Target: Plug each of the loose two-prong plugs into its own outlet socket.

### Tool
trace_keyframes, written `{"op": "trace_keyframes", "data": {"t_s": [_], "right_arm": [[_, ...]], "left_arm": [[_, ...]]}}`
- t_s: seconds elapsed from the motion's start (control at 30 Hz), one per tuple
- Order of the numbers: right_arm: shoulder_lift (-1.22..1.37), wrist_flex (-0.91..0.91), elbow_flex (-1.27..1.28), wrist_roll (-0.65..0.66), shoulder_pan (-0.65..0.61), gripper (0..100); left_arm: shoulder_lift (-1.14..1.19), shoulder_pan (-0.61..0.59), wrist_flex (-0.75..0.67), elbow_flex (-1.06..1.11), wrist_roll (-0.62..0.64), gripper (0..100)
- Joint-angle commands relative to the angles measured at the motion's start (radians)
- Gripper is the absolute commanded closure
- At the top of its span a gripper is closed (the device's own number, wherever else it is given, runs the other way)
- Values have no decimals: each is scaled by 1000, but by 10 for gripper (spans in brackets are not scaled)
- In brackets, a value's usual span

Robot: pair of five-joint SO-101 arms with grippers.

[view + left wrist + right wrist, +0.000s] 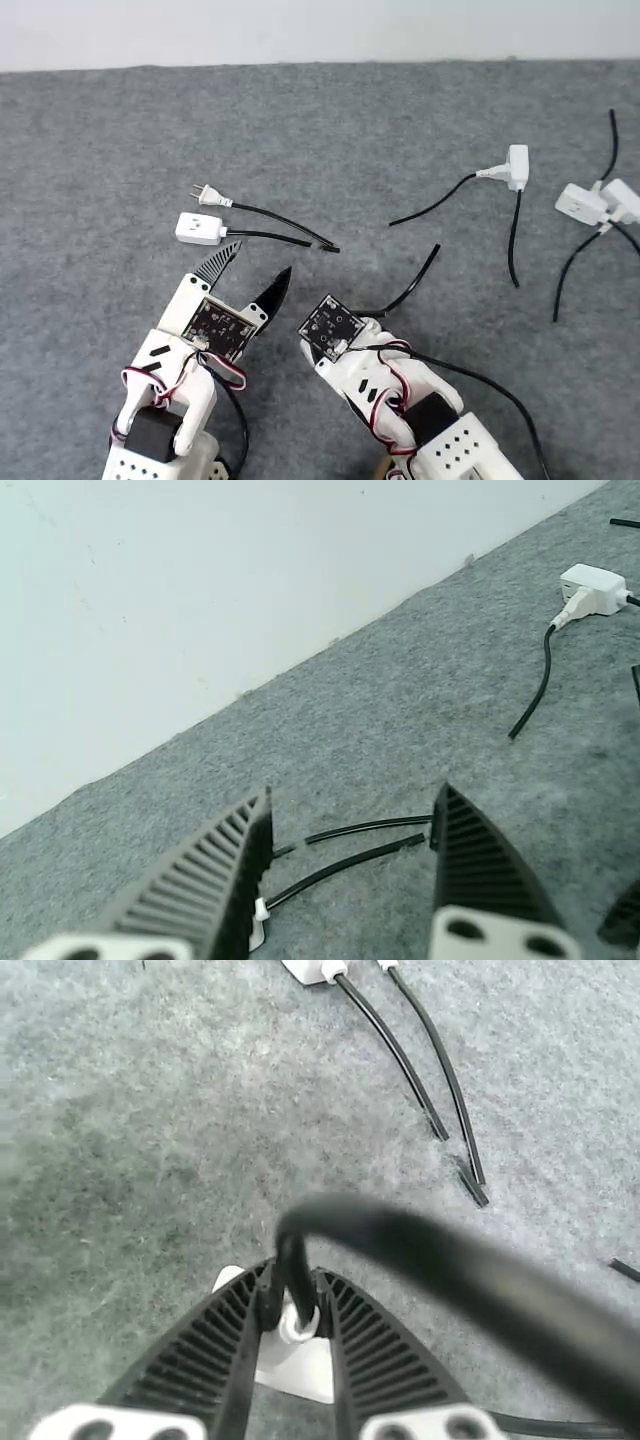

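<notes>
A loose two-prong plug (207, 195) lies at the left on the grey mat, with a white socket (198, 228) just in front of it. Their black cables (352, 848) run off to the right. My left gripper (252, 272) stands open a little in front of the socket, its fingers (215, 880) spread in the air with nothing between them. My right gripper (295, 1280) is shut on a white connector (295, 1360) at the root of its black cable (415, 280). I cannot tell whether that connector is a plug or a socket.
At the right a plug sits in its socket (515, 168) (590, 590), also seen from the left wrist. Another white plug-and-socket pair (600, 203) lies at the far right edge. A white wall (300, 30) borders the mat at the back.
</notes>
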Motion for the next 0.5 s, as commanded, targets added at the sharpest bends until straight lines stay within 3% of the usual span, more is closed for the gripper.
{"op": "trace_keyframes", "data": {"t_s": [0.0,0.1,0.47], "right_arm": [[12,82,26,69,-45,991],[10,96,26,153,-82,991],[10,91,26,155,-82,991]], "left_arm": [[-3,-8,-31,-7,9,750],[-3,-8,-31,-7,9,750],[-3,-8,-31,-7,9,750]]}}
